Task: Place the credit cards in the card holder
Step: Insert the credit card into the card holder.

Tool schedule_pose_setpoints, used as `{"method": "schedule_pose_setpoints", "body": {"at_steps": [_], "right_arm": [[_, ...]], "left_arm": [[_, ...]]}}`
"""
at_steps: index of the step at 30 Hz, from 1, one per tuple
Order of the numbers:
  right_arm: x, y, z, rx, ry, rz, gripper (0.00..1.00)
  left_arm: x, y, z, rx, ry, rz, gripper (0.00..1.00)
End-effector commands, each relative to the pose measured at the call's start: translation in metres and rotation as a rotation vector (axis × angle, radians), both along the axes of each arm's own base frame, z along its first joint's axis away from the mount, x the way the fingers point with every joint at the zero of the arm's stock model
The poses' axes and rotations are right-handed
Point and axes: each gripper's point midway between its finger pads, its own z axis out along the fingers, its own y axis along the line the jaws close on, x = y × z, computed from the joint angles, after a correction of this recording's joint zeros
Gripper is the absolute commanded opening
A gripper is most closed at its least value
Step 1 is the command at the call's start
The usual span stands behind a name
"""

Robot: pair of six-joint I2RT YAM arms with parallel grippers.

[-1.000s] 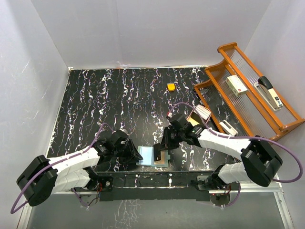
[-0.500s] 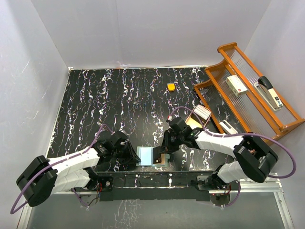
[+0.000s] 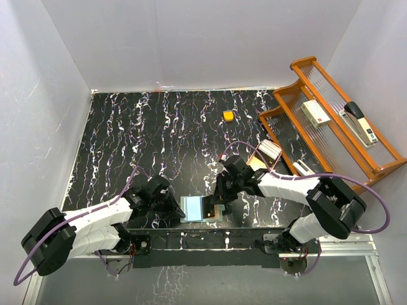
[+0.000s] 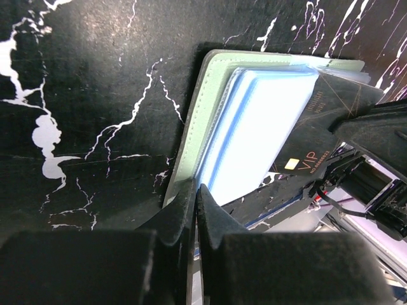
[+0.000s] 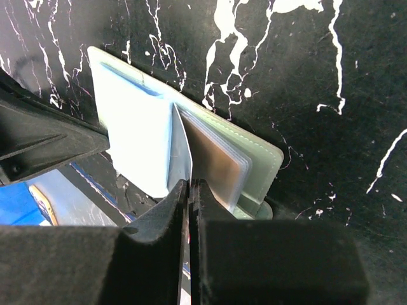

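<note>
The pale green card holder [image 3: 191, 208] lies open at the table's near edge, its clear sleeves fanned out [image 4: 203, 108] [image 5: 257, 159]. My left gripper [image 3: 177, 206] [image 4: 196, 189] is shut on the holder's left edge. My right gripper [image 3: 215, 204] [image 5: 190, 184] is shut on a dark credit card [image 4: 305, 146] marked VIP. The card stands on edge [image 5: 183, 143] between the bluish-white sleeves and the brownish ones, over the holder's right half. More pale cards [image 3: 271, 149] lie in the dish behind the right arm.
A tan dish [image 3: 258, 162] sits by the right arm's elbow. A small orange block [image 3: 227, 115] lies farther back. A wooden rack [image 3: 289, 105] at the right holds a stapler [image 3: 359, 122] and a white box [image 3: 315, 112]. White walls enclose the table.
My left gripper has closed on the holder's left edge. The right gripper with its card has come down a little over the holder.
</note>
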Motion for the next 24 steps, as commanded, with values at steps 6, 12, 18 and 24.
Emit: {"method": "schedule_pose_setpoints", "body": {"at_steps": [6, 12, 18, 24], "right_arm": [[0.005, 0.012, 0.035, 0.094, -0.058, 0.006, 0.00], [0.003, 0.018, 0.034, 0.130, -0.038, 0.013, 0.00], [0.003, 0.021, 0.033, 0.138, -0.027, 0.023, 0.00], [0.005, 0.025, 0.031, 0.146, -0.018, 0.020, 0.00]], "left_arm": [[0.001, 0.011, 0.004, 0.048, -0.023, 0.014, 0.05], [0.015, 0.011, 0.020, 0.070, -0.078, 0.043, 0.33], [0.026, 0.005, 0.023, 0.084, -0.117, 0.009, 0.35], [0.025, -0.003, 0.012, 0.052, -0.109, -0.009, 0.14]]}}
